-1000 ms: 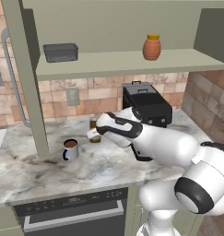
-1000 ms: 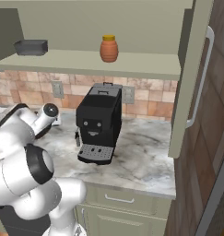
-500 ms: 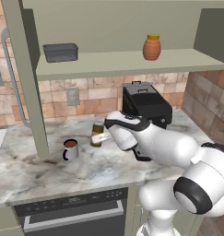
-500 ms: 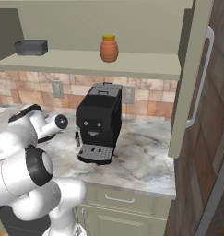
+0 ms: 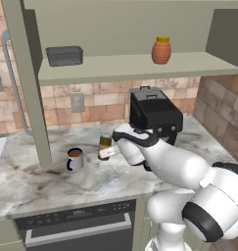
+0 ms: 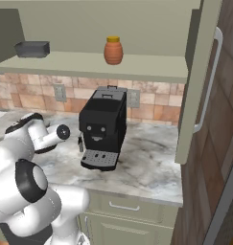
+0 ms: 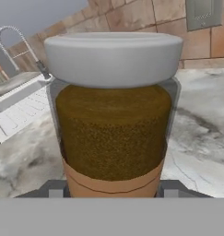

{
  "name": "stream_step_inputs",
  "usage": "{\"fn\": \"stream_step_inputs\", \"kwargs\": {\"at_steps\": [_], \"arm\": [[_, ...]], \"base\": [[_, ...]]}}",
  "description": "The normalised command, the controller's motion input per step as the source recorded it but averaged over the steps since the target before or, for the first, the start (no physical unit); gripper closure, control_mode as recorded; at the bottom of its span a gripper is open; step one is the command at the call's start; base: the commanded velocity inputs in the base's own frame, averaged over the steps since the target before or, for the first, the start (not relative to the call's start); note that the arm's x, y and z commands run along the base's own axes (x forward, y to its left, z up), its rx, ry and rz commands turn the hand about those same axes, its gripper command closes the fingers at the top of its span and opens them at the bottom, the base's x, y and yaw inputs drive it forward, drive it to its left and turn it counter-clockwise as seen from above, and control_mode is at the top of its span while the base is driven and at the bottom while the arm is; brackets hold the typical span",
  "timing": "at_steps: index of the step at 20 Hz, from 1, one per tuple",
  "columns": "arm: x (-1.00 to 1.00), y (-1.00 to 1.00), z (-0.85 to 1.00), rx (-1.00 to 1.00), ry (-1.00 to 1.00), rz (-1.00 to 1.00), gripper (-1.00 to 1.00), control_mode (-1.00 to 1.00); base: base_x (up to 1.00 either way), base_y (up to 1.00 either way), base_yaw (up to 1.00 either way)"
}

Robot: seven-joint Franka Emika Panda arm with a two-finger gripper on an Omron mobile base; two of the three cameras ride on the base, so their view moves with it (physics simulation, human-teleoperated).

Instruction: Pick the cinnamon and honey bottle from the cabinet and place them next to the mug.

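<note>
The cinnamon [image 5: 105,143], a slim brown jar with a pale label band, is upright just right of the mug [image 5: 75,159], a little apart from it. My gripper [image 5: 106,153] reaches in from the right and is shut on the cinnamon's lower part. In the hand view the cinnamon [image 7: 112,129] sits between the two fingertips [image 7: 52,190]. I cannot tell whether its base touches the counter. The orange honey bottle [image 5: 160,50] [image 6: 113,50] stands on the shelf board of the cabinet [image 5: 120,67] [image 6: 94,66].
A black coffee machine [image 5: 153,115] [image 6: 102,126] stands on the marble counter right behind my arm. A grey box [image 5: 64,55] [image 6: 31,48] sits on the shelf's left end. The cabinet's upright post [image 5: 30,93] is left of the mug. A sink with faucet [image 7: 19,39] lies further left.
The hand has shifted a little to the right and slightly down with the cinnamon in it. The mug and honey bottle have stayed put.
</note>
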Motion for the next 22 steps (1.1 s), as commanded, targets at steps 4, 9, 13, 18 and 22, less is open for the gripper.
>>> {"fn": "stream_step_inputs", "kwargs": {"at_steps": [4,9,13,18,22], "arm": [[-0.03,0.0,0.0,-0.1,0.0,0.0,1.0,-1.0],[0.0,0.01,0.0,-0.1,0.05,0.0,1.0,-1.0],[0.0,0.0,0.0,-0.04,0.01,0.0,1.0,-1.0],[0.0,0.0,-0.08,0.0,0.0,0.0,1.0,-1.0],[0.0,0.0,-0.12,0.0,0.0,0.0,1.0,-1.0]], "base": [[0.0,0.0,0.0],[0.0,0.0,0.0],[0.0,0.0,0.0],[0.0,0.0,0.0],[0.0,0.0,0.0]]}}
